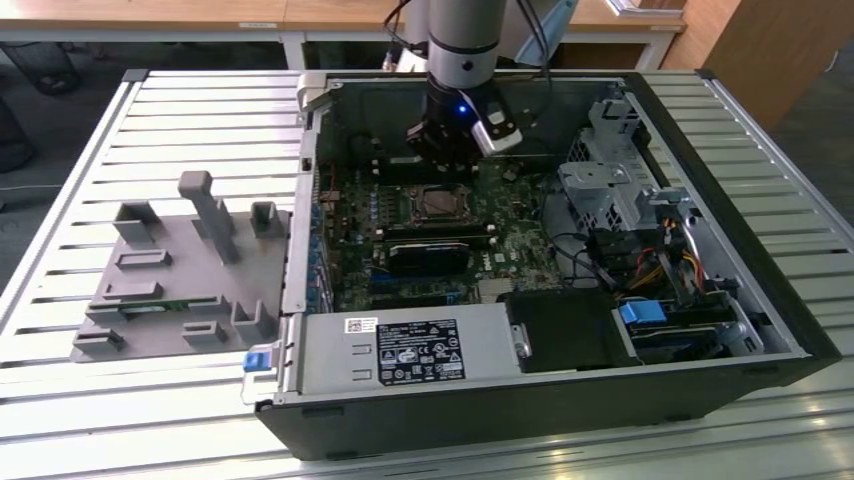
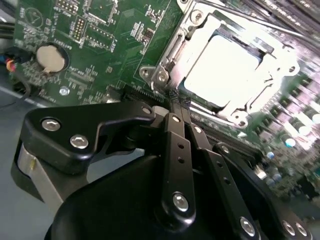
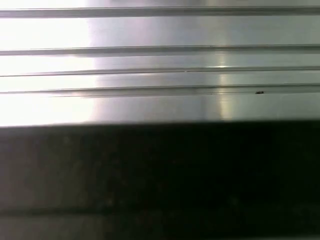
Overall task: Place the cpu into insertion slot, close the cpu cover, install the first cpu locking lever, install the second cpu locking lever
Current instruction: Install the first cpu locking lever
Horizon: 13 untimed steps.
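gripper point(image 2: 176, 102): fingers together, holding nothing, tips low over the motherboard point(image 2: 100, 45) just beside the socket | cpu point(image 2: 225, 65): seated in the socket | cpu cover point(image 2: 197, 30): down around the chip | setting: open computer case point(image 1: 747, 330) on slatted table point(image 1: 200, 110)

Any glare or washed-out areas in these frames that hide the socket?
In the second wrist view, glare whitens the cpu inside the cpu cover, while the gripper looms dark. The exterior view is evenly lit; the table slats shine. The first wrist view is half bright streaks, half dark.
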Available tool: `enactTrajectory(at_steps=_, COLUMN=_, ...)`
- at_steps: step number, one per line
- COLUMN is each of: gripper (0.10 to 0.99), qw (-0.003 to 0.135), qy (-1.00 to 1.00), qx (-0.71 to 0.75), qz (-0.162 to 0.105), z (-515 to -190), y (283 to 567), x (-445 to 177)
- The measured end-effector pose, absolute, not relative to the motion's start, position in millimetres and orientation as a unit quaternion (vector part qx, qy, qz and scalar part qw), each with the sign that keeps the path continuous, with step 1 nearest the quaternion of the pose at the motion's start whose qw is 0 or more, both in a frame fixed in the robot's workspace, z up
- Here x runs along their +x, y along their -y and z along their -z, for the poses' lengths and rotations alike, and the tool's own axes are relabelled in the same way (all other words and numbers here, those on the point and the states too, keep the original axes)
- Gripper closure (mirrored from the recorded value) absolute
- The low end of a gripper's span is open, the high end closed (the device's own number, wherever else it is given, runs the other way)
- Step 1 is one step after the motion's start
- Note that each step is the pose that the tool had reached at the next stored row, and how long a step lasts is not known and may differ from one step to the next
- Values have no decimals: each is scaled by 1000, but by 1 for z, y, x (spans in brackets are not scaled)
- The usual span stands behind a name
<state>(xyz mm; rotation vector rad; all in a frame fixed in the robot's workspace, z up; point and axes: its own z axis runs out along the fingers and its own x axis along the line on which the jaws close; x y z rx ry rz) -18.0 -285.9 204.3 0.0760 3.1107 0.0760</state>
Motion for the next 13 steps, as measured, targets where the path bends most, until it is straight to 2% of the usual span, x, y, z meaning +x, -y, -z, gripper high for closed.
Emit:
enactTrajectory(at_steps=4, gripper=980, qw=14, qy=-999, qx=24, qz=-24, z=-217, y=286, x=-18)
enactTrajectory(at_steps=13, gripper=980, qw=15, qy=-999, qx=24, qz=-24, z=-218, y=290, x=-18)
